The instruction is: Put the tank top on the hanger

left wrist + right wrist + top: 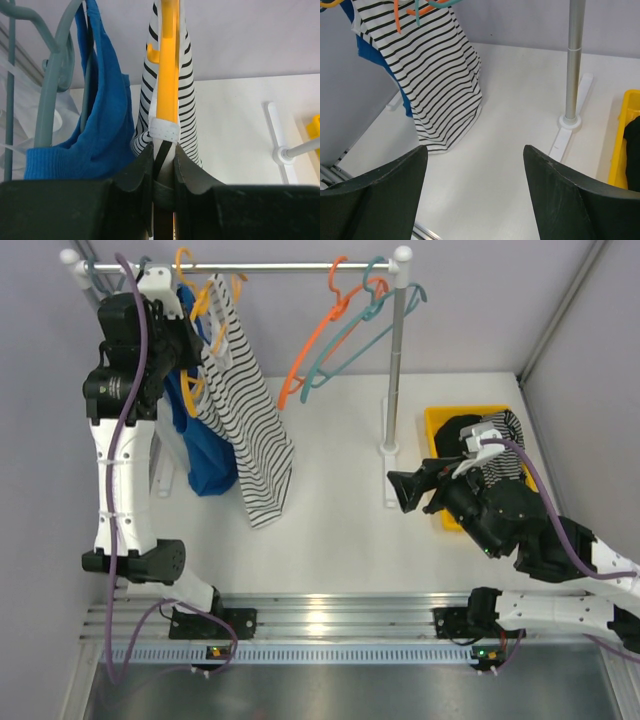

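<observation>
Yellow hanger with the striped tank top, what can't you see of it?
Left wrist view: hanger hook cut off by top edge; lower end hidden inside the left tool.
Top view: most of it hidden by tank top and left arm.
Right wrist view: straps cut off by top edge.

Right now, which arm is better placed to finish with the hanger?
Left: the left gripper clamps the hanger carrying the tank top, by the rail; the right gripper hangs open by the bin.
</observation>
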Controlling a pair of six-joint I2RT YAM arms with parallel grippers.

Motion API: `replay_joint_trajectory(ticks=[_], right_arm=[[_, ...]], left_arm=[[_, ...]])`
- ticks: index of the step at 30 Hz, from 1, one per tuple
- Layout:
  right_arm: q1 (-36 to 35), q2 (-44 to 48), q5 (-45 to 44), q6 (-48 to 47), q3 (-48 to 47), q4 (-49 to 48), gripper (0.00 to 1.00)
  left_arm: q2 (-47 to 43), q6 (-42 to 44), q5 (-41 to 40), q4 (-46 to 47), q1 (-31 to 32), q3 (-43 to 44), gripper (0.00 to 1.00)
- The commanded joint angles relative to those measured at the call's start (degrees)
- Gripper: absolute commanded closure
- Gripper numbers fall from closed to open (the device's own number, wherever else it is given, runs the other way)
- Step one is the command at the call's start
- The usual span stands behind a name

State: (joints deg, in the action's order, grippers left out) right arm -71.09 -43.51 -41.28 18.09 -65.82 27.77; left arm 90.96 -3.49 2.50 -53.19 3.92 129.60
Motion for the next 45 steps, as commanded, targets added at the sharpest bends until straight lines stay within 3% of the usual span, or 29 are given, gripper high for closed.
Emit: replay_joint_trajectory(ticks=[1,13,16,17,20,32,33,40,45], right_arm=[[0.07,0.53,0.23,0.02,-2.56,0.09,0.23],[0.07,0.18,0.76,0.02,-1.41,-1.05,0.23],[0.07,0.18,1.02,0.11,-1.06,-1.58,0.23],[0.07,0.09,1.11,0.02,-0.98,-1.58,0.23],[0.07,0.09,1.2,0.19,-0.71,-1.84,0.23],[0.07,-0.44,1.2,0.46,-0.1,-2.37,0.21],[0.07,-0.61,1.2,0.55,-0.1,-2.28,0.21],[0.07,-1.14,1.29,0.9,0.25,-2.37,0.2],[0.07,-1.14,1.29,1.51,1.13,-2.81,0.18]], left_arm=[[1.06,-0.29,4.0,7.05,-0.49,2.15,1.0],[0.54,-0.47,4.88,6.08,-0.58,-1.89,1.0],[-1.13,-0.47,4.97,6.43,-0.58,-3.39,0.9],[-1.92,-0.38,4.79,6.43,-0.58,-3.74,0.82],[-2.98,-0.03,4.7,6.43,-0.58,-4.97,0.7],[-7.98,0.93,8.04,8.62,-0.58,-6.55,0.45],[-8.6,1.2,8.13,9.76,-0.58,-7.16,0.36],[-17.55,-1.6,14.54,16.43,-0.58,-15.07,0.35],[-26.43,-7.57,25.07,25.05,-0.5,-29.38,0.35]])
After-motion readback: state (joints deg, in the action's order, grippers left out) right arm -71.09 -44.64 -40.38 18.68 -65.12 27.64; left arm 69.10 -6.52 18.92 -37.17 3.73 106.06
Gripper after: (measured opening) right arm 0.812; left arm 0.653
